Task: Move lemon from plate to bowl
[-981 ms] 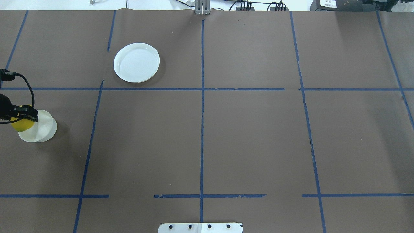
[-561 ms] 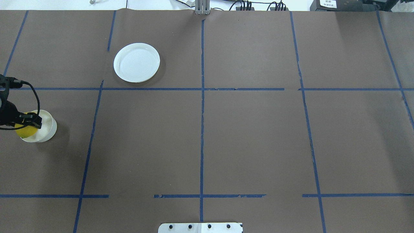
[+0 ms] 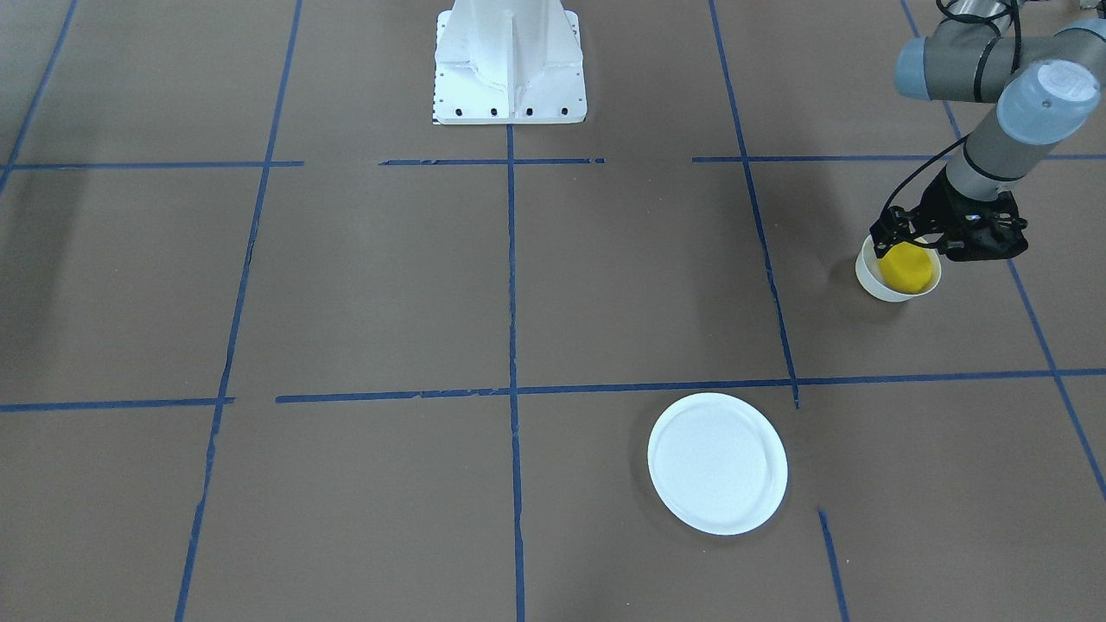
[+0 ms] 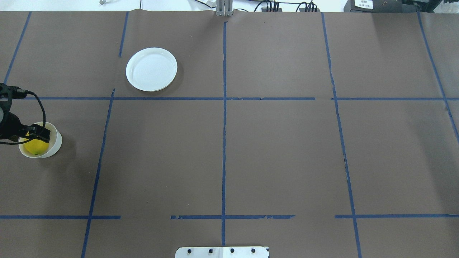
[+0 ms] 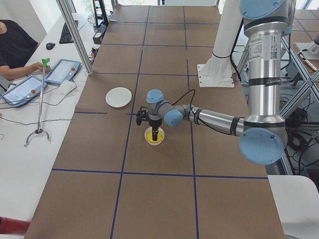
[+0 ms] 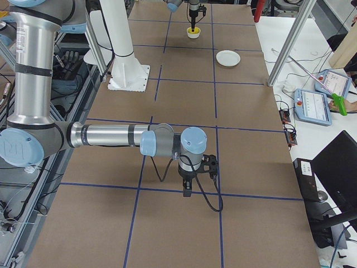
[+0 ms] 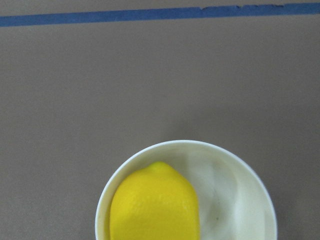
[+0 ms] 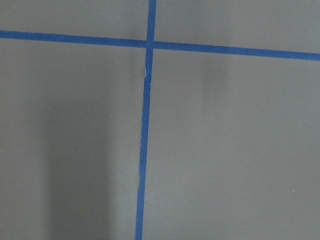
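1. Lemon (image 3: 905, 268) lies inside bowl (image 3: 867, 281) in front view. Left gripper (image 3: 907, 246) hangs right over it w/ fingers bracketing the fruit. Can't tell if they're pinching or slack. Plate (image 3: 717, 464) is bare and well apart, so transfer looks nearly done. I judge only backing off is left, plus letting go if that hasn't happened yet.
2. Overhead: lemon (image 4: 36, 147) fills most of bowl (image 4: 55, 143) mouth. Probably why left gripper (image 4: 36, 132) comes in from above; tapering walls leave no side access. Plate (image 4: 151, 69) is flat, round, raised rim, disposable look.
3. Left-side view: a finger reaches down into bowl (image 5: 153, 143), approx vertical. Grip not readable here.
4. Right-side view: right gripper (image 6: 187, 192) is parked well above table (image 6: 251, 167), far from the action. Finger state: can't tell.
5. Left wrist: lemon (image 7: 155, 205) leans vs one side of bowl (image 7: 235, 200). Skin is smooth and waxy, oval w/ small nub. Bowl is matte off-white, thin rim. No fingers in frame.
6. Right wrist: only matte brown paper and blue tape (image 8: 145, 125), slightly frayed. No fingers visible.
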Tool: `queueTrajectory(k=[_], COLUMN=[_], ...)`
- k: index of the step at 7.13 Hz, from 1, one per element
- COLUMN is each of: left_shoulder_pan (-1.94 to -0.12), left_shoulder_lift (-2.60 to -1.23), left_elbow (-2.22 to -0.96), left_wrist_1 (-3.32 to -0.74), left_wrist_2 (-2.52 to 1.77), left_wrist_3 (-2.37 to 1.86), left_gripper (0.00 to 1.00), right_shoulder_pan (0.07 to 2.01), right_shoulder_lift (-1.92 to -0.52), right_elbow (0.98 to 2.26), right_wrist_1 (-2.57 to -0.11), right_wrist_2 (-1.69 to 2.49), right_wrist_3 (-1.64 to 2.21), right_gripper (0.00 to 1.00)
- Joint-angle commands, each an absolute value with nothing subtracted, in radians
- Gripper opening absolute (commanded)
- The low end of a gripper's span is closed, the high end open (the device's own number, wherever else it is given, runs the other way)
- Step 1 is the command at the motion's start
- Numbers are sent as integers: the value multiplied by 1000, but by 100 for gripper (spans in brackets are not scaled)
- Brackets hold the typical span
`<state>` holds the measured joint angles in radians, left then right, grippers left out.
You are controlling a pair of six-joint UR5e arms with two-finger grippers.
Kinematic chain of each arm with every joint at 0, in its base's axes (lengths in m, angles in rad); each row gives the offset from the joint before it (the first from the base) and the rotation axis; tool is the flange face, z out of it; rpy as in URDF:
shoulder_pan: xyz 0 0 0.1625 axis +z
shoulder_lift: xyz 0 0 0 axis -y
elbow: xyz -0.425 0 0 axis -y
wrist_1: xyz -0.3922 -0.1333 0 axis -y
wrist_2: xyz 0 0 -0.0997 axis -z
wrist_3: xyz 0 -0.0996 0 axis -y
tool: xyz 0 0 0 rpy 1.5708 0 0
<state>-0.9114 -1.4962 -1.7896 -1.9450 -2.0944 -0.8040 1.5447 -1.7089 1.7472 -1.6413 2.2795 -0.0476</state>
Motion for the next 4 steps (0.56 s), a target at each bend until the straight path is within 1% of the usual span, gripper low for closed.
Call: queueTrajectory(k=[1,3,4], left_shoulder_pan=[-913,-955,-1041], left_shoulder_lift=[-1505,-1514,-1563], left_elbow=[-1801,-1815,-1815], left_wrist_1=[-1942,-1884,-1799], left_wrist_2=[-2106,-2109,-2143], left_wrist_3=[-798,-654,-544], left_gripper=[100,100,100], right_shoulder_pan=[1545,1545,1545], right_shoulder_lift=[-1709,-1709,-1709], right_elbow=[1747,1747,1747], right_wrist_1=[-1641,-1641,-1641], right_wrist_2=[2279,2279,2279], right_wrist_3=[-48,-48,-48], right_gripper=[100,100,100])
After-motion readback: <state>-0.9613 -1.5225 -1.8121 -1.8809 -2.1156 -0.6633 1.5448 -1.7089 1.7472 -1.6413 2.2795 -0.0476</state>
